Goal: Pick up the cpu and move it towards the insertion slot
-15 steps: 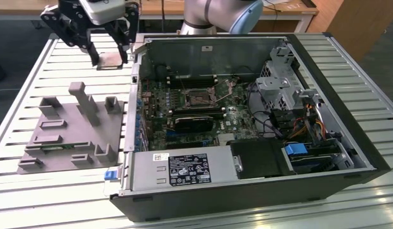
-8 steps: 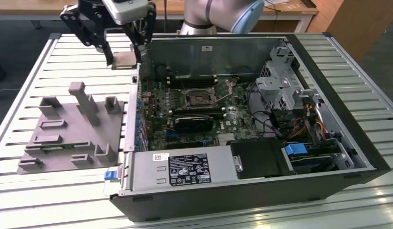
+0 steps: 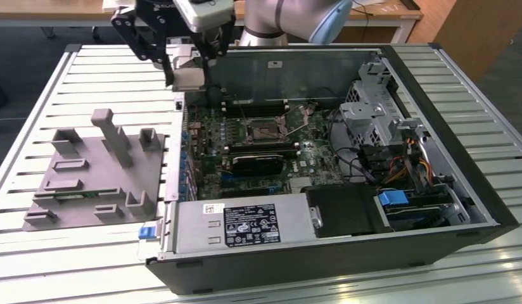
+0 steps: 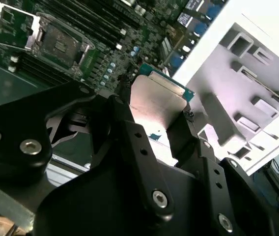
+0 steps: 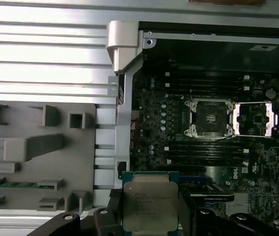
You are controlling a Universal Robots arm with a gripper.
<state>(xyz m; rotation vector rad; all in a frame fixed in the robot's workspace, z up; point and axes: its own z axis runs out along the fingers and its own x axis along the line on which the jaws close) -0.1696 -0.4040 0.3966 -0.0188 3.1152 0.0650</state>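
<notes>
The hand (image 4: 154, 125) is squeezing the cpu (image 5: 150, 205) by its two side edges, up in the air. The insertion slot (image 5: 209, 117) sits well ahead, down inside the computer. The cpu looks light, stiff and easily hurt, so holding its edges seems best.

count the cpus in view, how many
1: the cpu sits clamped in the gripper, raised above the open case's edge, apart from the insertion slot. Others may be hidden.

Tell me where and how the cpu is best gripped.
By two opposite side edges, as the gripper holds it now: the cpu is a thin flat square, so its edges give parallel faces, leaving its metal top and underside untouched.
</notes>
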